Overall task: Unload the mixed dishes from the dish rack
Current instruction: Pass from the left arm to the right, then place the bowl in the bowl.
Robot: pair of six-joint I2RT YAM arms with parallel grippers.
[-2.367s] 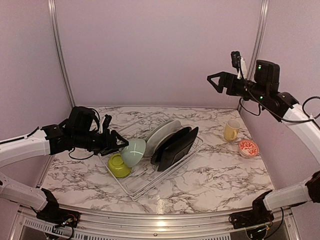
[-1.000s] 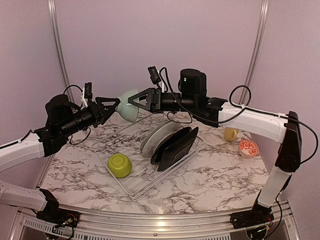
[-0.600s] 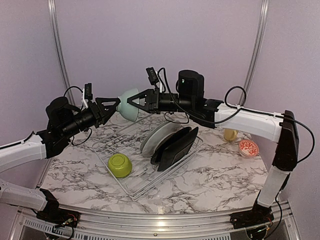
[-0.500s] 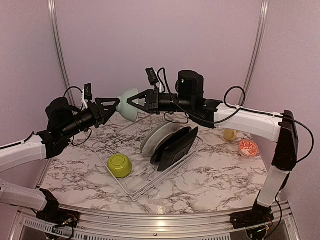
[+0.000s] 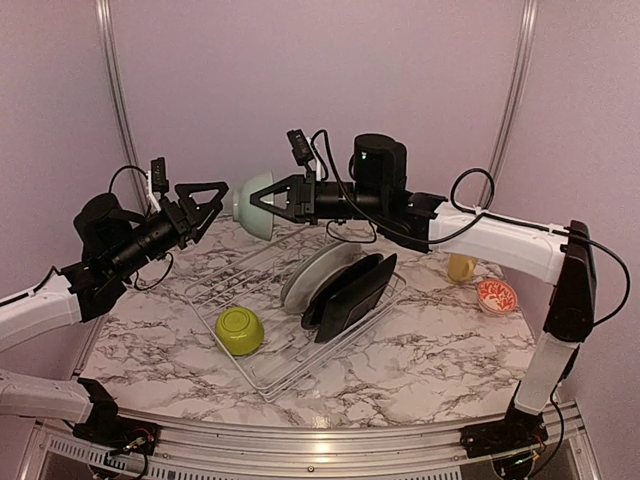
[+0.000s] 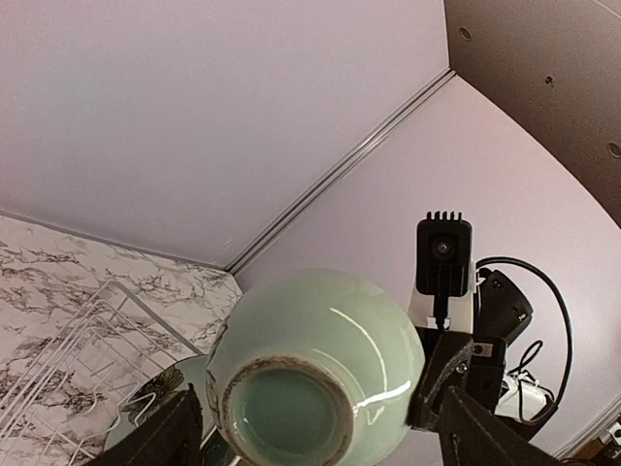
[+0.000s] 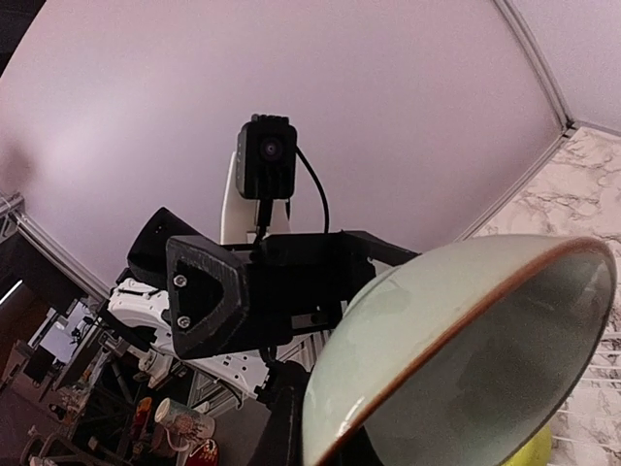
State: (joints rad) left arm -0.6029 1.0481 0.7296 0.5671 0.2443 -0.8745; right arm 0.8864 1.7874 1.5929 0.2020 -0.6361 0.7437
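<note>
top view: right gripper (image 5: 266,199) pinches shut on the rim of the pale grey-green bowl (image 5: 247,207), aloft over the 11 o'clock corner of the dish rack (image 5: 225,285); left gripper (image 5: 207,196), at its 9 o'clock, gapes empty. left wrist: glossy glaze, likely slippery. right wrist: thin rim, stiff, breakable; grip there.

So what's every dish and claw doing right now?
pale green bowl: held in the air
right gripper: shut on pale green bowl
left gripper: open, empty
lime-green bowl: lying in dish rack
whitish plates: on edge in rack
black plates: on edge in rack
yellow mug: upright on table
red-patterned bowl: on table
</note>
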